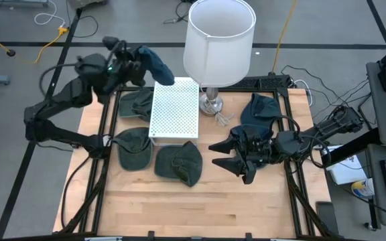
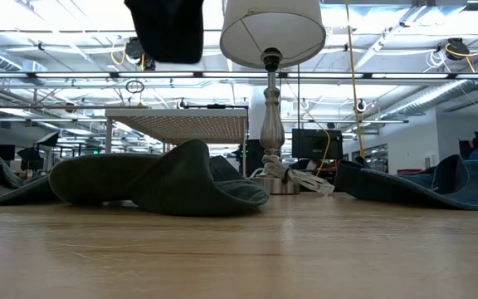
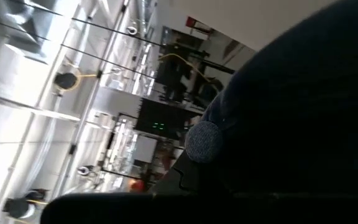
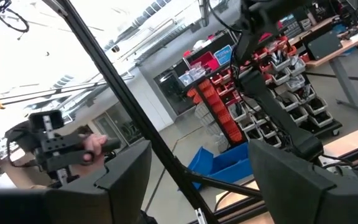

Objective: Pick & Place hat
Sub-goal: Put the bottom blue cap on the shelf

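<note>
My left gripper (image 1: 141, 61) is shut on a dark blue hat (image 1: 158, 65) held high over the table's far left part. The hat shows at the top of the low view (image 2: 168, 29) and fills the right part of the left wrist view (image 3: 291, 112), its top button (image 3: 202, 140) visible. Several other dark hats lie flat on the table: (image 1: 135, 104), (image 1: 133, 148), (image 1: 179, 162) and a blue one (image 1: 260, 110). My right gripper (image 1: 236, 166) stands open above the table's right half, next to the hat at the middle, nothing between its fingers (image 4: 129, 177). My left gripper holds the dark blue hat at its left end (image 1: 147, 60), coming at it about level from the table's left side. The hat is lifted clear and droops past the fingers. The wrist view is partly covered by the hat, so the place of contact stays hidden.
A white perforated platform (image 1: 175, 108) stands on legs at the table's far middle. A lamp with a big white shade (image 1: 218, 37) rises beside it, its cord (image 1: 223, 119) on the table. A black frame (image 1: 293, 167) rims the table. Bare wood (image 1: 193, 207) lies near the front.
</note>
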Motion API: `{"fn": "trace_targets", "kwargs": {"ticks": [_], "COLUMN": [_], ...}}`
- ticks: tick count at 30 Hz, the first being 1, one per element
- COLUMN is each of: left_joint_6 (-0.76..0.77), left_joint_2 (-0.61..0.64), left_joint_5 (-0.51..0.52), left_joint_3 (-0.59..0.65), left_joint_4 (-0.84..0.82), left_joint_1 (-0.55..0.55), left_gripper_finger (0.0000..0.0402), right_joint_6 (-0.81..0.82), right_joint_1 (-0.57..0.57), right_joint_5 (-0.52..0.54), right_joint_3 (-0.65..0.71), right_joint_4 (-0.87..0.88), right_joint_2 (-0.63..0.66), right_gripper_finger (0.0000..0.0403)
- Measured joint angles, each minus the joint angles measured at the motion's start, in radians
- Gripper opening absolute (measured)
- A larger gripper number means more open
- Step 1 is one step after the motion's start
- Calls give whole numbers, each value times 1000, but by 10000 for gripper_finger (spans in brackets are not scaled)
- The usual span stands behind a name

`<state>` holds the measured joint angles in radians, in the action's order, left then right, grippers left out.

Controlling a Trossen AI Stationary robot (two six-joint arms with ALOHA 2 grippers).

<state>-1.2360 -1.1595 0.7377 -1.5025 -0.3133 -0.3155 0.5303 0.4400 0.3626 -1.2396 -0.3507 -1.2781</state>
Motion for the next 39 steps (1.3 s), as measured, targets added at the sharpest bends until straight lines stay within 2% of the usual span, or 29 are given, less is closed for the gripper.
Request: {"fn": "trace_targets", "kwargs": {"ticks": [8, 20, 30, 36, 39], "left_joint_6": [120, 160, 204, 264, 271], "left_joint_2": [38, 66, -16, -104, -132], "left_joint_5": [-145, -403, -467, -444, -382], "left_joint_3": [149, 409, 477, 478, 478], "left_joint_4": [34, 269, 396, 484, 467], "left_joint_1": [-130, -286, -339, -333, -304], "left_gripper_finger": [2, 2, 2, 2, 2], "right_joint_6": [-27, -27, -27, -27, -28], "right_joint_1": [0, -1, -9, -22, -22], "right_joint_5": [1, 2, 3, 3, 3], "right_joint_3": [0, 0, 0, 0, 0], "right_joint_4": [3, 4, 5, 5, 5], "right_joint_2": [0, 0, 0, 0, 0], "right_gripper_finger": [260, 258, 256, 256, 256]}}
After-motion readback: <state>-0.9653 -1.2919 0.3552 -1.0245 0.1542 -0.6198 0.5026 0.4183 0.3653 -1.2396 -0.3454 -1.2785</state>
